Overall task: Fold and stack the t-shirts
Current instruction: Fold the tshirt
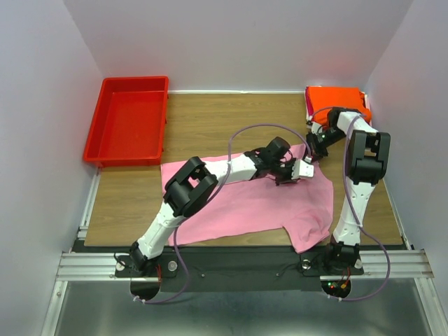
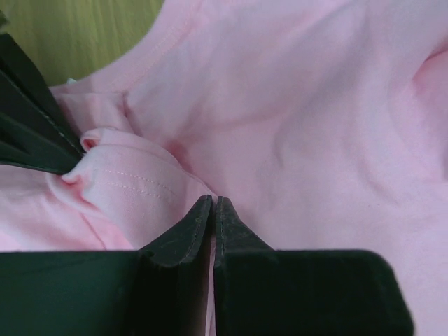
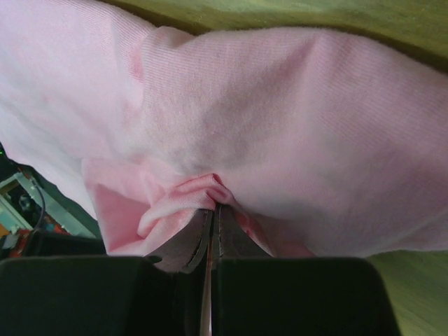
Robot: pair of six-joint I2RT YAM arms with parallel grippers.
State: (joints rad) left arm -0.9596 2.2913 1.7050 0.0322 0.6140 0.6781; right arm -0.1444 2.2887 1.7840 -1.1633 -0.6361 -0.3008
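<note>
The light pink t-shirt (image 1: 245, 203) lies spread on the counter (image 1: 133, 196) beneath both end effectors. It is soft, light, limp; best taken at hems. Right end effector (image 3: 212, 210) clenches bunched cloth; left end effector (image 2: 213, 203) looks pinched on fabric.

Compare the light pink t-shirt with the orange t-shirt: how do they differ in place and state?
The light pink t-shirt lies spread open across the middle of the table; the orange t-shirt sits as a compact pile in the far right corner. Both grippers, left and right, are at the pink one's far right edge, and each wrist view shows its cloth pinched; no gripper holds the orange one. Both are plain soft cloth.
</note>
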